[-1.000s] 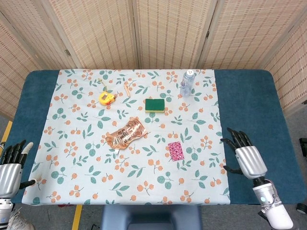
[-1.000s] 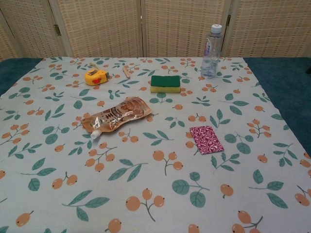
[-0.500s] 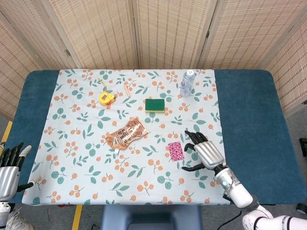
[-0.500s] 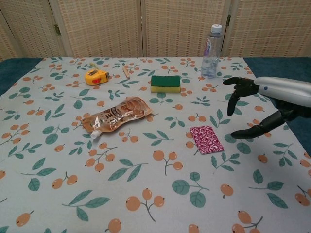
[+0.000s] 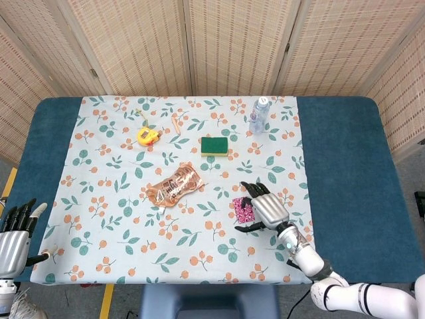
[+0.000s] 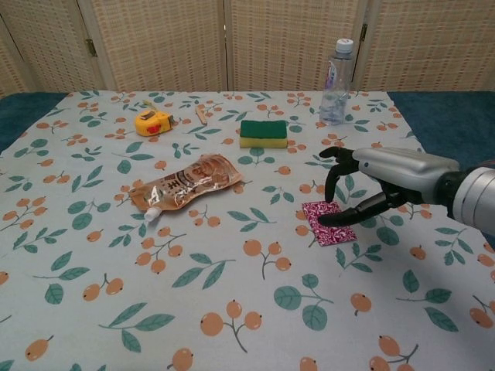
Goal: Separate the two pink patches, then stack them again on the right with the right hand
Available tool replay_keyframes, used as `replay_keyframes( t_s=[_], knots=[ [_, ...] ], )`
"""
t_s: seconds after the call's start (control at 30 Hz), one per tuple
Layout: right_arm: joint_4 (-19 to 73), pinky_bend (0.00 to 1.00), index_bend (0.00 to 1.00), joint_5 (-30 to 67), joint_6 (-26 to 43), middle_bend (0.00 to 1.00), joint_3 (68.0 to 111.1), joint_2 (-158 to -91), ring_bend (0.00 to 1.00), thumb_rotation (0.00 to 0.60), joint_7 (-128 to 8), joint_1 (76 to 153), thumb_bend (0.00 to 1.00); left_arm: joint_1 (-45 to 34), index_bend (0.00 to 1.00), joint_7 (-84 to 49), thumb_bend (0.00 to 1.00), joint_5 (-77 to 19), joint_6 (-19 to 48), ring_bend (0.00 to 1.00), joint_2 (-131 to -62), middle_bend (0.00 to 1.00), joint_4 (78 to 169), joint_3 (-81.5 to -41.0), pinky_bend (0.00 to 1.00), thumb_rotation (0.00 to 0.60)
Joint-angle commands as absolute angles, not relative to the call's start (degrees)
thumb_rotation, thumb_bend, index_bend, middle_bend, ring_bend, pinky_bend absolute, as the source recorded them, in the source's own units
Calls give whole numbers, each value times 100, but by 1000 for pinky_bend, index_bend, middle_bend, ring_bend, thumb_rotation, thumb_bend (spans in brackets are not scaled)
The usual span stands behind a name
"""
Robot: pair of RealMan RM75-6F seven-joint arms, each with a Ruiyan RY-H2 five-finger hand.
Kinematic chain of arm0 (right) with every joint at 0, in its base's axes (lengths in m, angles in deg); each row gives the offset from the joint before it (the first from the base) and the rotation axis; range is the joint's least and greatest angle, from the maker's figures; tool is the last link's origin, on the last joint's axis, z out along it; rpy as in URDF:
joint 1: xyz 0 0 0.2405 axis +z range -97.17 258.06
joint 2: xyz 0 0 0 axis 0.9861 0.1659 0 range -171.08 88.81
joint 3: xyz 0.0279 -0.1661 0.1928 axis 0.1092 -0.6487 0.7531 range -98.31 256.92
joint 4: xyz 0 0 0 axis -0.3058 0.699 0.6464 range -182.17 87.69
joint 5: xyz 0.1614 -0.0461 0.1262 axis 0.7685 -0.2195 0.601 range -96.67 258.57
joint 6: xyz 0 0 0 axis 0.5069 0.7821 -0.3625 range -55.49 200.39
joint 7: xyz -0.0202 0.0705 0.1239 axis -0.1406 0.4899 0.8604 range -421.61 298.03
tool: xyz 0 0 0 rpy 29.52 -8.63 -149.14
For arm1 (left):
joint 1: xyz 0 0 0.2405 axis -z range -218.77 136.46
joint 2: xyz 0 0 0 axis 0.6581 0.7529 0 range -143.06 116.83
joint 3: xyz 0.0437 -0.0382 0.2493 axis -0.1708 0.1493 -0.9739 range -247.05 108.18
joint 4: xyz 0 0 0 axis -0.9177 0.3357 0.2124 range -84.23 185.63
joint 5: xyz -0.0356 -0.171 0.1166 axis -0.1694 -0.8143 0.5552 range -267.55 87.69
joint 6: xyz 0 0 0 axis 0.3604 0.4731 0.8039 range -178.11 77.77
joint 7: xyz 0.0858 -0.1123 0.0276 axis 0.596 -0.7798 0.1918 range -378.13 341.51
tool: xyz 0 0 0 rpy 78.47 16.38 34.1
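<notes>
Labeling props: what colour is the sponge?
The sponge is green on top with a yellow layer underneath, clearest in the chest view.

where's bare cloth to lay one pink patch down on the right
Bare cloth lies right of the pink patches, toward the tablecloth edge, and in front of them. The right robot hand crowds the patches themselves; the bottle and sponge stand farther back.

We see a green sponge and a water bottle beyond the right hand, the bottle upright near the tablecloth's far edge. Left of that hand lies an orange pouch; farther off sits a yellow tape measure.
</notes>
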State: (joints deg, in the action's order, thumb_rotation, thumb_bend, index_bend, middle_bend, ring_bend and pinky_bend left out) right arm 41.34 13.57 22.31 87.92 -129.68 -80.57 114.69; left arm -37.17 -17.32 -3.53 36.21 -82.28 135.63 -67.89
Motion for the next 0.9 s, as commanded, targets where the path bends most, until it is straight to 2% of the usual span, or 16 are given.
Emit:
replay_keyframes(
  t_s=[0.03, 0.9],
  knots=[
    [3915, 0, 386, 1419, 2257, 16, 8741, -13159, 0, 228, -8060, 11553, 41, -3718, 144, -1748, 223, -345, 3633, 84, -8231, 43, 13558, -6785, 0, 600],
    [3139, 0, 386, 1499, 2281, 16, 8587, -13708, 0, 220, -8049, 11785, 41, -3747, 144, -2014, 223, -371, 3533, 88, -8218, 43, 13439, -6838, 0, 600]
  ],
)
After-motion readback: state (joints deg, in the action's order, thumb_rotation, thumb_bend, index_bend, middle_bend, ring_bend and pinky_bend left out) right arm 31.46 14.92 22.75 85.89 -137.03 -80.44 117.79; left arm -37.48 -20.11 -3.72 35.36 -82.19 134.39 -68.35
